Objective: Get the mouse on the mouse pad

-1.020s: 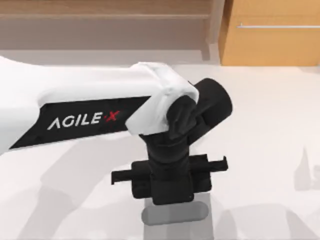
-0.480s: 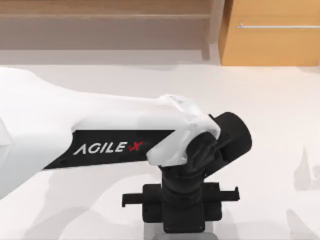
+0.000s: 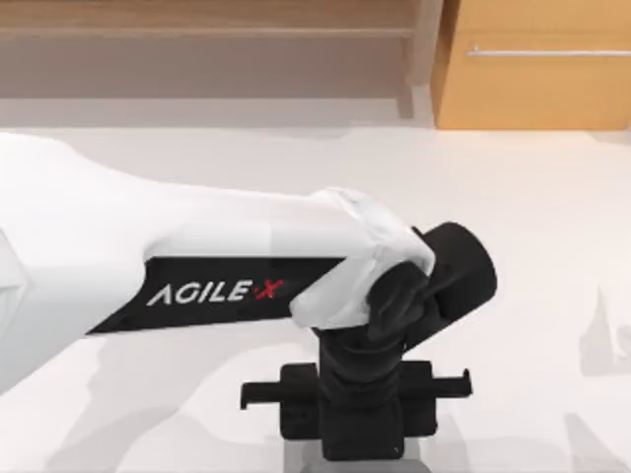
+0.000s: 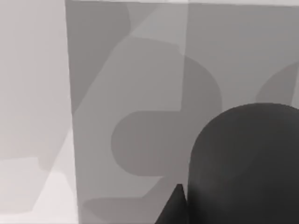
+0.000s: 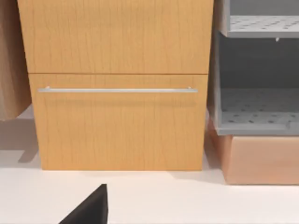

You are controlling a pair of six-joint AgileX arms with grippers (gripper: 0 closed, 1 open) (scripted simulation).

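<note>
Wooden cabinet (image 3: 532, 69) behind white table (image 3: 552, 227); left arm (image 3: 197, 256) over grey mouse pad (image 4: 140, 93).

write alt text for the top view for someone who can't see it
A white AgileX left arm reaches in from the left across a pale table, its black wrist pointing down at the bottom edge over a grey mouse pad. A wooden cabinet with a metal handle stands behind the table at upper right.

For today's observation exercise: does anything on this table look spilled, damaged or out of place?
Nothing stands out. The left arm reaches over the grey mouse pad, which lies flat, with the dark mouse on it.
</note>
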